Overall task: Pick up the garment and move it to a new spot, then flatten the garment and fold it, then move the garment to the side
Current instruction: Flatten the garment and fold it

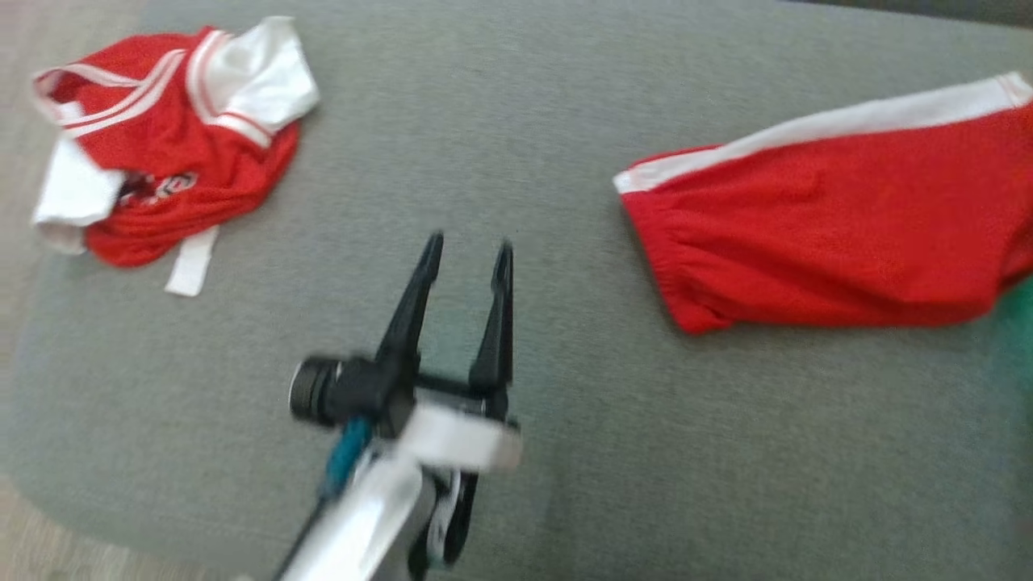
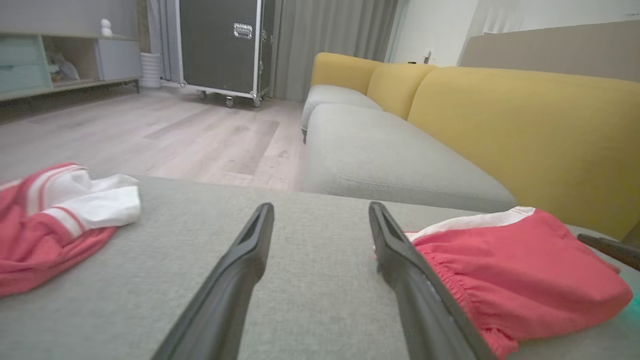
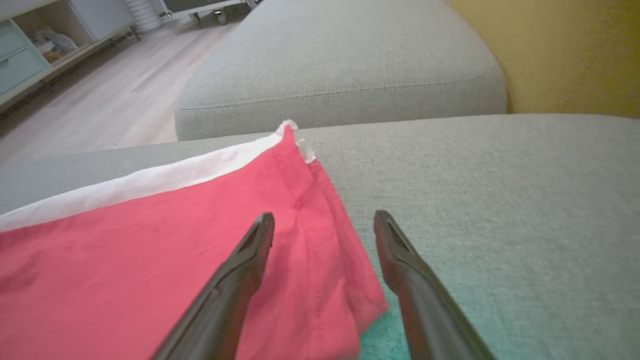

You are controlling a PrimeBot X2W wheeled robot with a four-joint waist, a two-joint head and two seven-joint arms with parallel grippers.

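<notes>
– On the grey cushion [image 1: 516, 105], where does the garment sit, and what has hold of it?

– Nothing has hold of it. You see the red shorts [image 1: 831, 234] lying flat toward the right side, with the white stripe along the far edge and the elastic waist turned toward the middle. Your right gripper [image 3: 325, 216] hangs just above the hem end, one finger over cloth and one over bare cushion. Its jaws are spread wide and empty. Your left gripper [image 1: 470, 242] hovers over bare cushion near the middle, close beside the waistband. Its jaws are spread and empty too.

– So which step are you in?

– Folding, I judge. The shorts look laid leg on leg and smooth, so either another fold or the shift to the side is left to do.

– And the next move?

– You need a pinch at one end only: right jaws on the hem, left jaws open and drawing away from the shorts. Go low enough to catch every layer, then lift. Keep clear of the crumpled jersey [image 1: 161, 137] at the far left.
</notes>
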